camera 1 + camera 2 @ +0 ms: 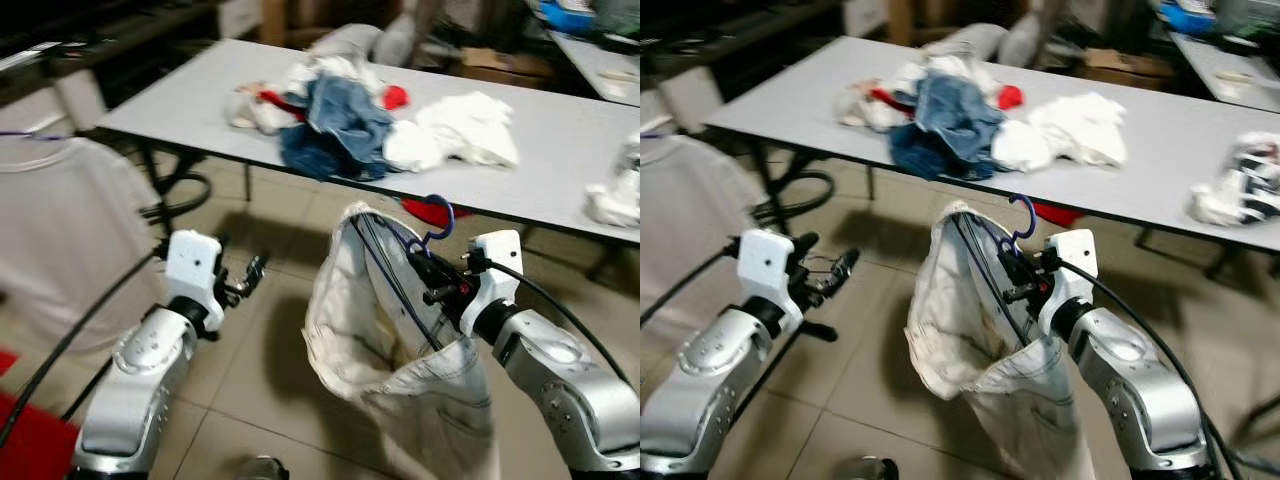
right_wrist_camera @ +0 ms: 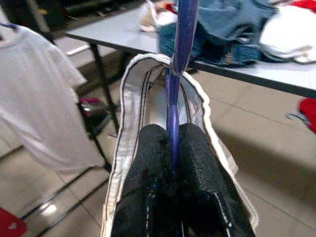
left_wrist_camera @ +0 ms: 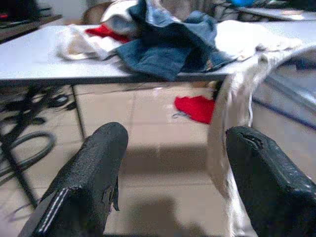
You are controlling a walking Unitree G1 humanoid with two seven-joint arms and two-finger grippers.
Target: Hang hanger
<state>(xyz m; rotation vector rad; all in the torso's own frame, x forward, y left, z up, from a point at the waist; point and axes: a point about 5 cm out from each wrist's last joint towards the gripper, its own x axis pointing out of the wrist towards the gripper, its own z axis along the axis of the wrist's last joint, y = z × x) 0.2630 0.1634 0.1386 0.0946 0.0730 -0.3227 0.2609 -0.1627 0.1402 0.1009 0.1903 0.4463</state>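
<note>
Right gripper (image 2: 173,148) clamps a purple hanger (image 2: 181,44) carrying a white garment (image 1: 370,340), held off the floor before the table's (image 1: 180,95) near edge; left gripper (image 3: 173,163), fingers spread, holds nothing.

A purple hanger (image 1: 428,232) is sticking up with its hook on top, above the floor near the table. A white piece of clothing (image 1: 385,345) is hanging from it, drooping down

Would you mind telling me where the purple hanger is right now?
The purple hanger is clamped in the right hand, carrying a white garment, in front of the grey table just below its near edge.
</note>
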